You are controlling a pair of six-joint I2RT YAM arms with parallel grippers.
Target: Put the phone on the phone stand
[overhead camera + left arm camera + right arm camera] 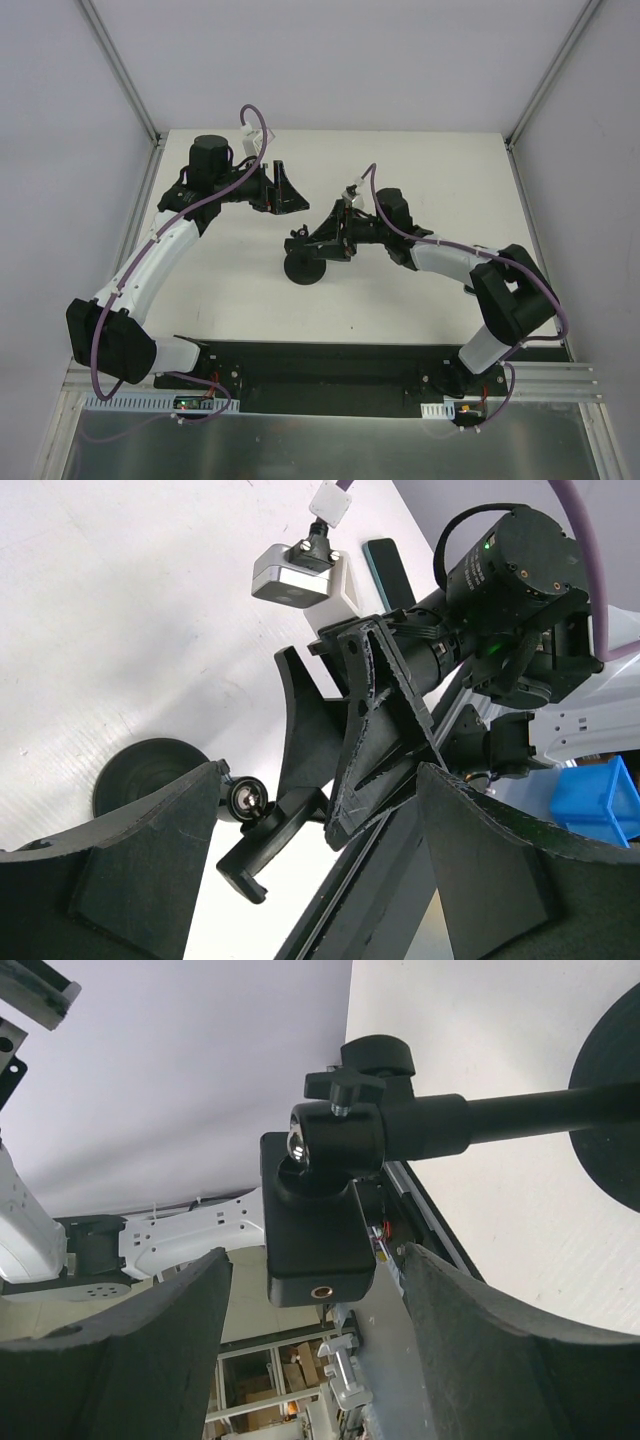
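Observation:
The phone stand (303, 267) stands mid-table on its round disc, with its cradle (297, 240) on top. My right gripper (318, 246) is open, with the cradle (315, 1250) between its fingers and gaps on both sides. The neck (500, 1115) and the disc (612, 1110) show beyond. My left gripper (285, 188) is open and empty, held above the table behind the stand. It looks down on the right gripper's fingers (375, 730), the cradle (262, 832) and the disc (150, 775). The phone (388, 568), a thin dark slab, lies on the table behind the right wrist. It is mostly hidden in the top view.
The black mounting plate (330, 365) runs along the near table edge. Grey walls with aluminium posts (125, 80) close the back and sides. A blue bin (598, 800) sits off the table beyond the right arm.

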